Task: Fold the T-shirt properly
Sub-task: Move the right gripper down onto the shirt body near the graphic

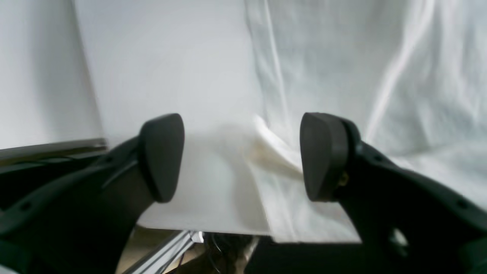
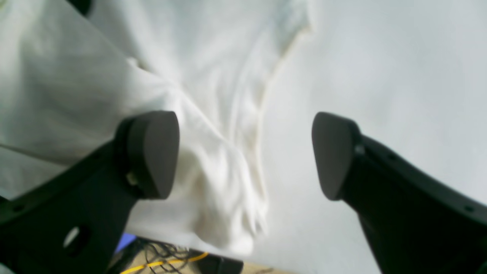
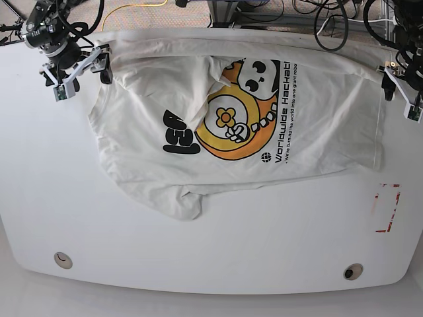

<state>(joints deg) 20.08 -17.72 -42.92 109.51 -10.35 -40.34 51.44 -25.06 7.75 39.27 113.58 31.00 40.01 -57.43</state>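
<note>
Two grippers stand at the far corners of the white desk (image 3: 211, 257), one on each side of the T-shirt (image 3: 317, 125). Near edge of the desk: bare surface with a small round fitting (image 3: 63, 259) toward one corner and another (image 3: 353, 271) toward the other; a red outline mark (image 3: 388, 208) lies by the side edge. Middle to far edge: the T-shirt lies spread across the desk, wrinkled, print side up, with a yellow-orange cartoon graphic (image 3: 234, 122) and black lettering (image 3: 180, 134) showing; part of the cloth is folded over the lettering, and one lobe of fabric reaches toward the near edge. Far corners: the right gripper (image 2: 245, 154) has its jaws wide apart above a bunched edge of the shirt, holding nothing. The left gripper (image 1: 241, 156) likewise has its jaws spread, a shirt edge lying between them ungripped. Beyond the far edge, cables (image 3: 330, 26) are visible.
</note>
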